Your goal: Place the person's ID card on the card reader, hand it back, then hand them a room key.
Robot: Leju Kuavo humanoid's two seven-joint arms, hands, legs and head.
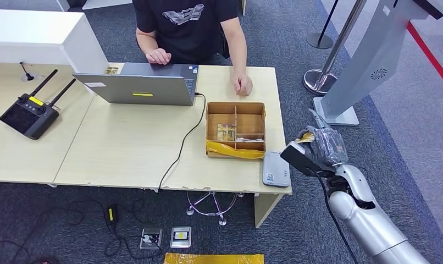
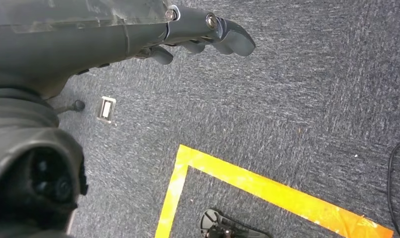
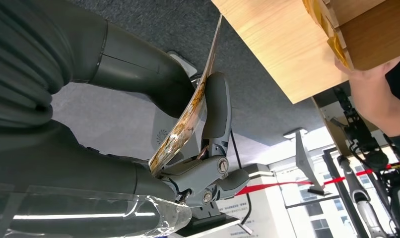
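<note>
My right hand (image 1: 318, 147) pinches a card (image 3: 188, 111) between thumb and fingers, held off the table's (image 1: 131, 148) right edge, just beside the grey card reader (image 1: 276, 169) at the near corner. My left hand (image 2: 198, 29) hangs over the carpet, fingers loosely apart, holding nothing. Past the reader sits the wooden box (image 1: 236, 129), divided into compartments; one holds a small gold-patterned card (image 1: 226, 131), and yellow tape crosses its front. The person's hand (image 1: 242, 85) rests near the box.
</note>
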